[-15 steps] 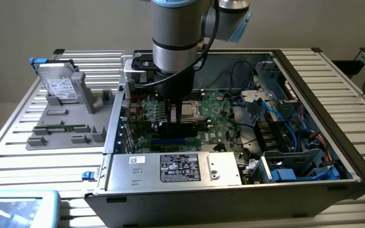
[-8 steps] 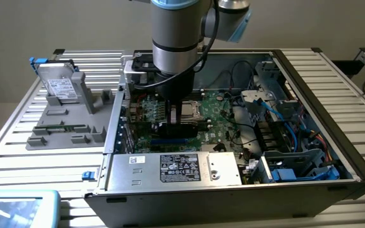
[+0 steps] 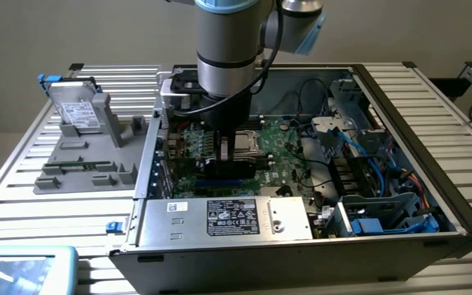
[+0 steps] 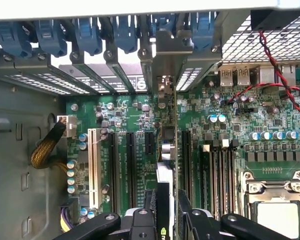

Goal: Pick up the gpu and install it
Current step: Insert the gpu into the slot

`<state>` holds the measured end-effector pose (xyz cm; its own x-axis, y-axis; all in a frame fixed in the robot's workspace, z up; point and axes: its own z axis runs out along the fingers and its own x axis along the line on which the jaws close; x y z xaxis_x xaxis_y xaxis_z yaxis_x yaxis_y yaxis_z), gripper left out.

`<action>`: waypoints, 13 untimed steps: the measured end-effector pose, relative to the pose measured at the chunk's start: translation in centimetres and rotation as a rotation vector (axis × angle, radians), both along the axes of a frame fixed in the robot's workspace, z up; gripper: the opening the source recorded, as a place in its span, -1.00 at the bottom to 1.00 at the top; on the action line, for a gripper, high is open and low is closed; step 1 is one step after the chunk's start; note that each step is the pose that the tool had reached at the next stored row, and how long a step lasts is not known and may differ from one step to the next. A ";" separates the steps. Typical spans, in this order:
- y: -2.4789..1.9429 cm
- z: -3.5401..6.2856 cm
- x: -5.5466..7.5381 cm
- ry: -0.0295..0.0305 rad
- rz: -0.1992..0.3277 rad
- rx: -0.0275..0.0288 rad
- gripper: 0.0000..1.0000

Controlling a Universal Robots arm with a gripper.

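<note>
The gpu (image 3: 238,170) is a thin black card that hangs upright over the green motherboard (image 3: 285,163) inside the open computer case (image 3: 432,184). My gripper (image 3: 236,157) is shut on its upper edge. In the wrist view the gpu (image 4: 165,175) appears edge-on between my fingers (image 4: 145,217). Its metal bracket (image 4: 167,60) is close to the rear slot openings. The card is lined up lengthwise beside the black expansion slots (image 4: 130,165); I cannot tell whether it touches one.
A silver hard drive (image 3: 76,110) and green memory sticks (image 3: 80,165) rest on a grey rack at the exterior view's left. Around the card are the power supply (image 3: 228,218), the CPU socket (image 4: 277,210), blue slot latches (image 4: 85,35), red wires (image 4: 270,85) and blue cables (image 3: 367,147).
</note>
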<state>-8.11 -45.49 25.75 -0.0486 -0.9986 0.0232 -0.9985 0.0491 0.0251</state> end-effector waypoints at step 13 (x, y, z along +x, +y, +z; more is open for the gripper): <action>0.00 -0.22 0.0 0.0005 0.000 -0.0001 -0.44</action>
<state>-8.12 -45.50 25.53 -0.0486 -0.9985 0.0234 -0.9985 0.0492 0.0256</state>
